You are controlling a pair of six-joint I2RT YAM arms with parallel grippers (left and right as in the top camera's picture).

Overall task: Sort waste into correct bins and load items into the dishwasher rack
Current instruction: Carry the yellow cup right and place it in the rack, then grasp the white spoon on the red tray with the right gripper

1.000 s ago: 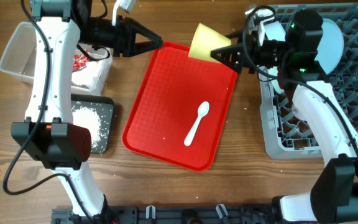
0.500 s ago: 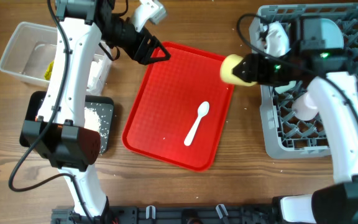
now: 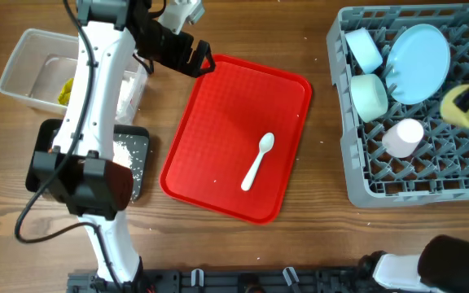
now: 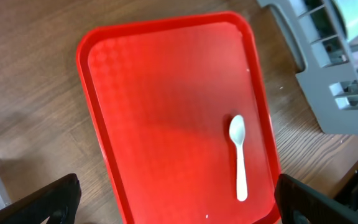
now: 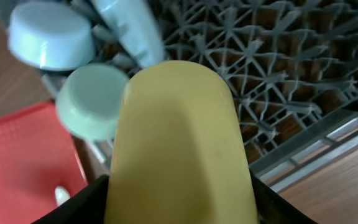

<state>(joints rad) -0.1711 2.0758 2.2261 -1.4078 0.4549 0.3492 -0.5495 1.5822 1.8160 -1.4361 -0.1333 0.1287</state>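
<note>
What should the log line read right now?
left gripper: open, empty, by red tray corner | right gripper: holds yellow cup over dishwasher rack | white spoon: on tray | racked: plate, two bowls, pink cup

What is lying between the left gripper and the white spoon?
Nothing: only bare red tray separates the left gripper from the white spoon, as the overhead view shows.

You are looking at three views in which no text, label, brand, number or sign is showing clearly enough to read.
</note>
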